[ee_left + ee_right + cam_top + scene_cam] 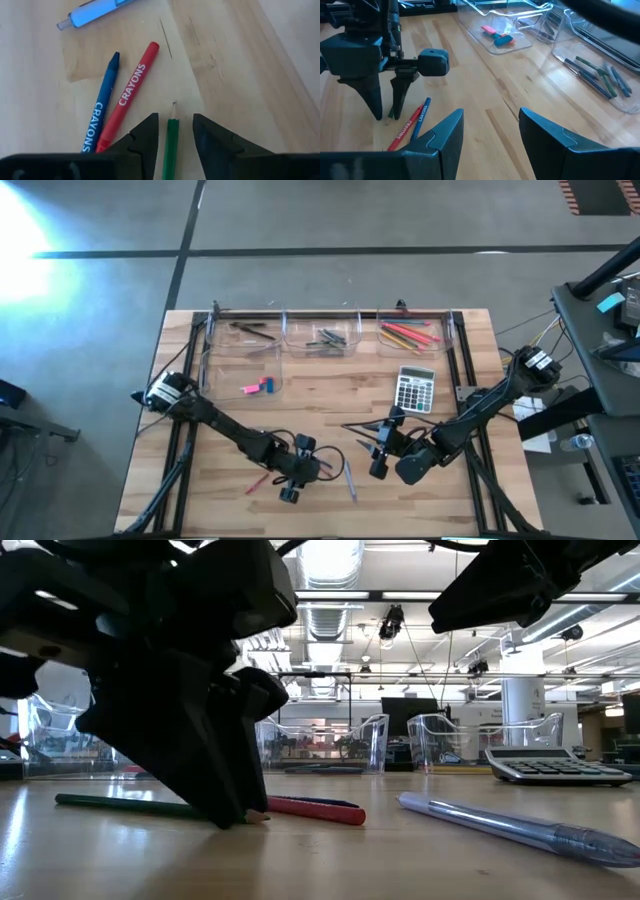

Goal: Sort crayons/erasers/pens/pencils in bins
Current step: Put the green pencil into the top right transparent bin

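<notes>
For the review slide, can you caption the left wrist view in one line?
Left pincer straddles a green pencil on the table, fingers open either side, beside a red crayon and blue crayon.

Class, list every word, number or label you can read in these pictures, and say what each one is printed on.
"CRAYONS" in white capitals along the red crayon.
"CRAYONS" in white capitals along the blue crayon.
Keys and display of the calculator: too small to read.
Green pencil between the left hand's fingers: no print visible.
Pen: no print readable.
</notes>
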### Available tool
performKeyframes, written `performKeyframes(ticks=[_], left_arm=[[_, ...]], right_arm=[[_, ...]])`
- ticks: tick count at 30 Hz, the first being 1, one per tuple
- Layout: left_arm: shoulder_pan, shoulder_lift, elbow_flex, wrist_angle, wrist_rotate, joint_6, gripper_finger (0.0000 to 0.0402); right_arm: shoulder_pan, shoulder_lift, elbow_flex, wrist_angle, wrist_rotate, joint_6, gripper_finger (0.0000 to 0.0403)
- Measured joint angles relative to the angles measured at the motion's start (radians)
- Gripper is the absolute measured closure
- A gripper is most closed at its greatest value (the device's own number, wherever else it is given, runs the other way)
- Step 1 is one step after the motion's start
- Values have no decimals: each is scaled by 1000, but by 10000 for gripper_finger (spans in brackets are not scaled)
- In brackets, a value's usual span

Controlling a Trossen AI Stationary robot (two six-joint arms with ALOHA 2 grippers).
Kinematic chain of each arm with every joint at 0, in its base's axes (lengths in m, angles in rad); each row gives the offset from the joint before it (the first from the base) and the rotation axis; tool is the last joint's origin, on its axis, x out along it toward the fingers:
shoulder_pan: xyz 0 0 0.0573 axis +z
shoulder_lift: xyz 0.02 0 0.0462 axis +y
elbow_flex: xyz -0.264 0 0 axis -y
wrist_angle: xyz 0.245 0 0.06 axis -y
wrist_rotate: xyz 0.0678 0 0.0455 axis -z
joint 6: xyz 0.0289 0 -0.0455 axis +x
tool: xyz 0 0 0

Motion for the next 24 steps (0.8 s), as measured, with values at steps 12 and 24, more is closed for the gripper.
performKeyframes(ticks=[12, 24], left_arm=[[0, 46, 2, 14, -3, -25, 302], [5, 90, 1, 0, 20, -28, 396]], right_arm=[[0, 0, 0, 0, 0, 0, 223], [0, 0, 0, 0, 0, 0, 223]])
